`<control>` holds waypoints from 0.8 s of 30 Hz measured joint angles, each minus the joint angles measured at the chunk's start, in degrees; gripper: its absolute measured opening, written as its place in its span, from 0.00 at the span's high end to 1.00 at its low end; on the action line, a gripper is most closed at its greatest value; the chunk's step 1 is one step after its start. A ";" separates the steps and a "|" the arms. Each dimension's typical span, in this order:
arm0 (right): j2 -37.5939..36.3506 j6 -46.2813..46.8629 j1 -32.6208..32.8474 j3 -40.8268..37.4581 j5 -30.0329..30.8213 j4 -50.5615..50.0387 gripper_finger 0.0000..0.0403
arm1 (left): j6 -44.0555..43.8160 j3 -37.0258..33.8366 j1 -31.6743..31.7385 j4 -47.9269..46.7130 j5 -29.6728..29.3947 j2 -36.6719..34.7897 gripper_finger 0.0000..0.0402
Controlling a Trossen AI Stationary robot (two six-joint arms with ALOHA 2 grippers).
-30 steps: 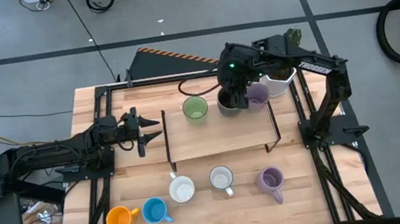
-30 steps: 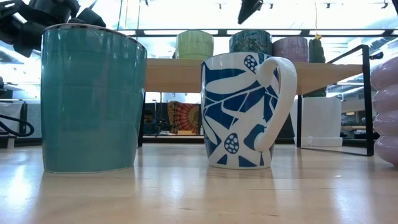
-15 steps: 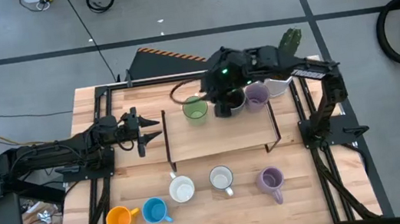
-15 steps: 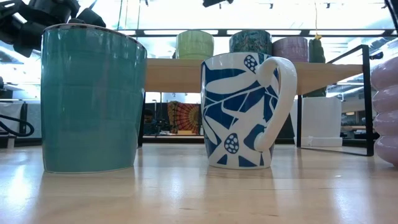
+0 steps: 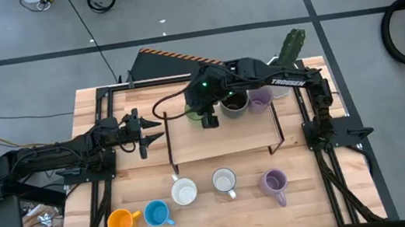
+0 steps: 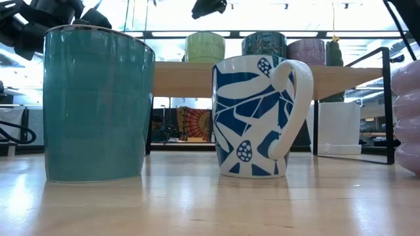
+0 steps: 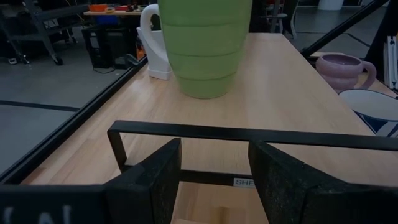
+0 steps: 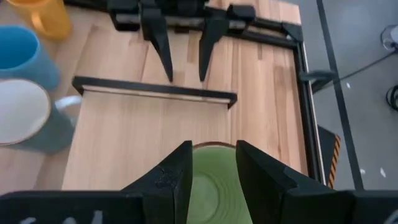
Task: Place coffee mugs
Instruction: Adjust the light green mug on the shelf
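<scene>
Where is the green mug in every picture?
High view: green mug on the raised wooden shelf, partly under the right hand.
Low view: on the shelf, leftmost.
Left wrist view: big, top centre.
Right wrist view: bottom, between the fingers.
Shared landmark: the shelf.

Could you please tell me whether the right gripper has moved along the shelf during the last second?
Yes. In the high view the right gripper has travelled leftward along the shelf, from above the dark brown mug to over the green mug.
</scene>
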 joint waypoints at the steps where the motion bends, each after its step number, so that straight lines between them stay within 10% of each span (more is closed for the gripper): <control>1: -0.08 -0.17 -0.21 0.04 -0.59 0.47 0.68 | 0.00 0.00 0.02 -0.01 0.00 -0.01 0.52; 24: 3.58 0.88 -0.91 0.01 -0.43 -1.13 0.68 | -0.09 0.00 0.02 -0.57 0.04 -0.01 0.52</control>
